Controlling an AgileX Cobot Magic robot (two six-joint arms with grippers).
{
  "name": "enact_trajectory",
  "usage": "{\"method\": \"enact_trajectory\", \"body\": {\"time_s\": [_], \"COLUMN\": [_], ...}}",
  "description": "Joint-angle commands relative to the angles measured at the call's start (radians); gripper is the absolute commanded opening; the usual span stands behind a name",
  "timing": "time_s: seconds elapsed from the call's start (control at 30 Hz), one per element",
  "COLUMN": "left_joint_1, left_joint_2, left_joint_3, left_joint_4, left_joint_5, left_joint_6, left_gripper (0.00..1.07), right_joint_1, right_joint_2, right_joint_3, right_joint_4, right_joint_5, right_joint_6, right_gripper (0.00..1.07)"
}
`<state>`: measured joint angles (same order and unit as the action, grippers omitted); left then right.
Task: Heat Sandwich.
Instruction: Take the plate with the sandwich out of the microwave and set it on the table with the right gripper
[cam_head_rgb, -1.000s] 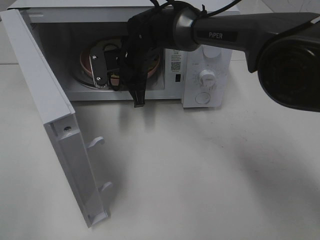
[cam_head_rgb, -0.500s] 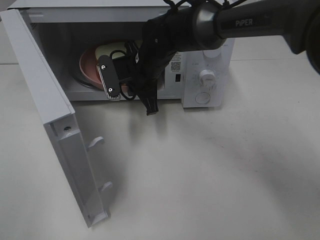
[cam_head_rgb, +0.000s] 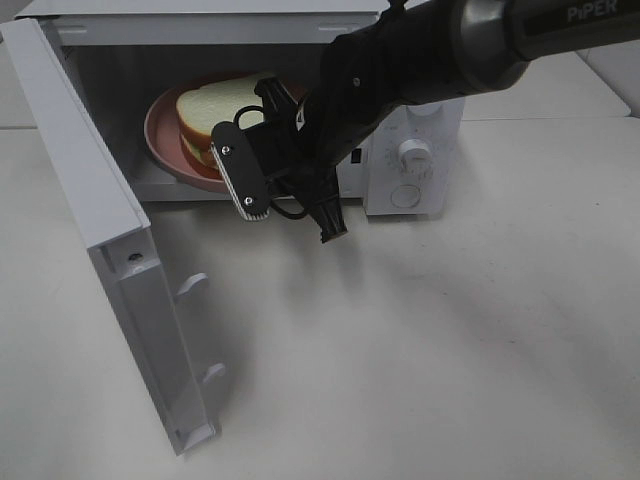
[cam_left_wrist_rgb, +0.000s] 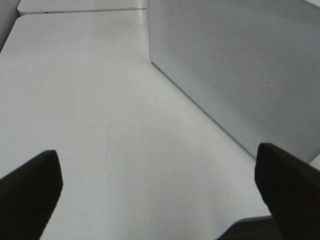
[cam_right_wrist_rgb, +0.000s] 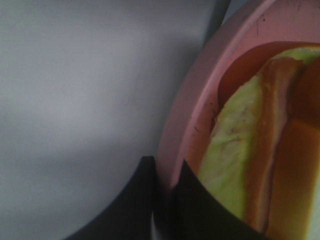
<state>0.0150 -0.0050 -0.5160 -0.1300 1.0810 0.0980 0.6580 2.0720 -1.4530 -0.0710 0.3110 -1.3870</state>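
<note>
My right gripper (cam_right_wrist_rgb: 162, 200) is nearly closed, its two dark fingers pinched on the rim of the pink plate (cam_right_wrist_rgb: 187, 115); the rim runs straight up between my jaws. Just beyond the fingertips, on the plate's inner side, lies the sandwich (cam_right_wrist_rgb: 260, 145), its yellow-green layer and brown filling turned toward me. From above, the plate (cam_head_rgb: 160, 135) sits inside the microwave (cam_head_rgb: 420, 150), with the sandwich (cam_head_rgb: 215, 110) on it, past my jaws and deeper in the cavity. My right gripper (cam_head_rgb: 262, 178) is at the cavity mouth, by the plate's near edge.

My left gripper (cam_left_wrist_rgb: 160, 200) is spread wide and holds nothing; between its jaws is bare table (cam_left_wrist_rgb: 100, 110), and further out the perforated white door (cam_left_wrist_rgb: 240, 65).

I judge the unloading under way: the sandwich is coming out. Left for me: keep hold of the rim, draw the plate fully out, and set it on the table.
</note>
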Motion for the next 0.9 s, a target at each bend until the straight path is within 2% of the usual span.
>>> {"method": "enact_trajectory", "body": {"time_s": [0.03,0.37,0.9], "left_joint_1": [0.003,0.003,0.003], "left_joint_2": [-0.008,-0.008,-0.008], "left_joint_3": [0.001,0.001,0.001], "left_joint_4": [-0.007,-0.007,-0.007], "left_joint_5": [-0.01,-0.01,-0.01], "left_joint_6": [-0.006,-0.006,-0.006], "left_gripper": [1.0,1.0,1.0], "right_joint_1": [-0.004,0.008,0.008], "right_joint_2": [-0.061,-0.188,-0.379], "right_joint_3": [0.05,0.239,0.427], "right_joint_4": [0.005,0.054,0.083], "right_joint_5": [-0.015,-0.045,-0.06], "right_joint_6": [0.0,-0.07,-0.101], "right_gripper": [0.0,0.0,0.0]}}
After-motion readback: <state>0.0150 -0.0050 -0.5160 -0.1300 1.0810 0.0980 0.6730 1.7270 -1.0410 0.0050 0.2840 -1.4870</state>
